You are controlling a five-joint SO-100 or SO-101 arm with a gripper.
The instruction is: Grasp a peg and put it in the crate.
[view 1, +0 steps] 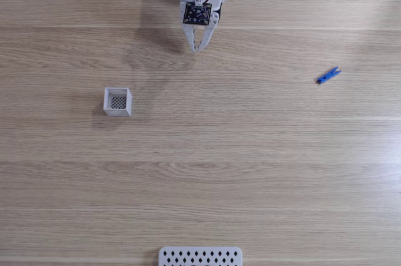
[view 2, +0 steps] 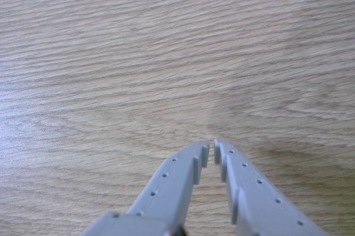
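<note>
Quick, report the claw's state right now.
Claw: closed, tips nearly touching, holding nothing. The peg lies on the table, far from it.

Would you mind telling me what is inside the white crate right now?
Inside the crate in the fixed view, just its dark mesh floor shows. The peg lies apart on the table. The near wall hides a floor strip.

You see a bright blue peg (view 1: 328,76), a white crate (view 1: 118,101) with dark mesh floor, pale grey gripper (view 2: 211,154) fingers, and light wood-grain table (view 1: 250,172).
</note>
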